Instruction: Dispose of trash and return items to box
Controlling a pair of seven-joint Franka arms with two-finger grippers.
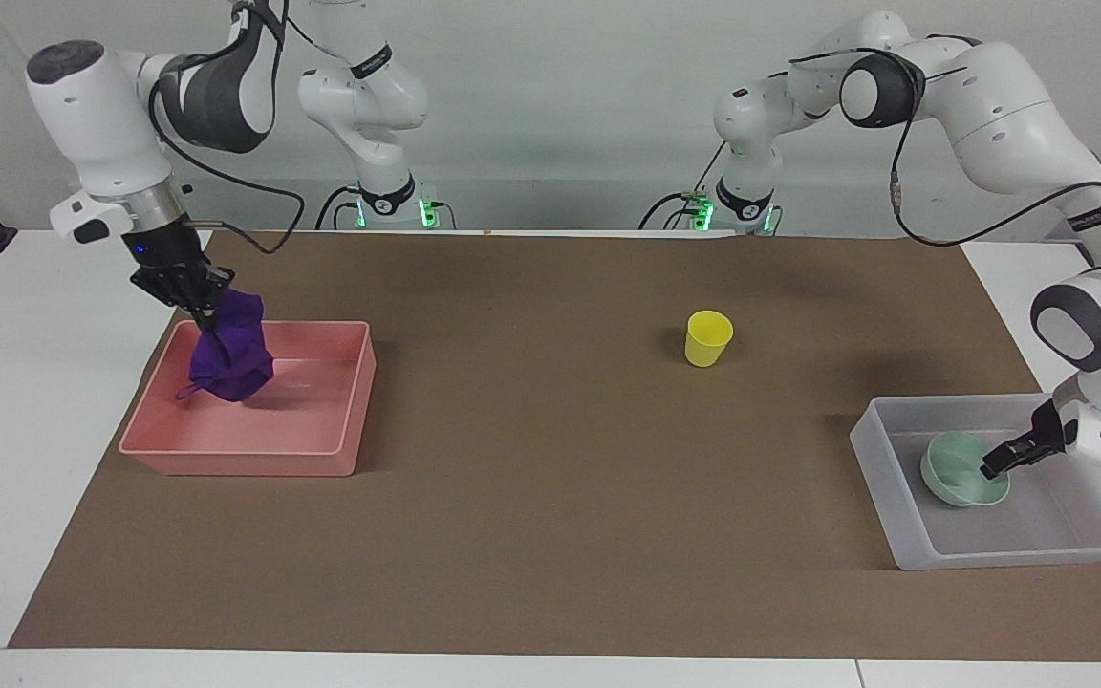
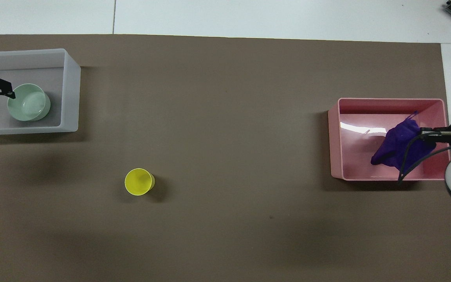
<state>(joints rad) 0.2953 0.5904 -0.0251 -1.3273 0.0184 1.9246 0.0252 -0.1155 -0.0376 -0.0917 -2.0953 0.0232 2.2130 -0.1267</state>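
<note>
My right gripper [image 1: 209, 313] is shut on the top of the purple cloth [image 1: 230, 355] and holds it inside the pink tray [image 1: 245, 461]. The cloth's lower end and loop cord hang above the tray floor; it also shows in the overhead view [image 2: 395, 145]. The mint-green bowl [image 1: 960, 483] sits upright in the translucent bin [image 1: 883, 492], also seen in the overhead view [image 2: 28, 107]. My left gripper [image 1: 993, 467] is open beside the bowl's rim, over the bin [image 2: 71, 94]. The yellow cup [image 1: 708, 337] stands alone on the brown mat, upright [image 2: 139, 181].
The pink tray [image 2: 335, 137] lies at the right arm's end of the mat and the bin at the left arm's end. The brown mat [image 1: 531, 497] covers most of the white table. The cup is nearer to the robots than the bin.
</note>
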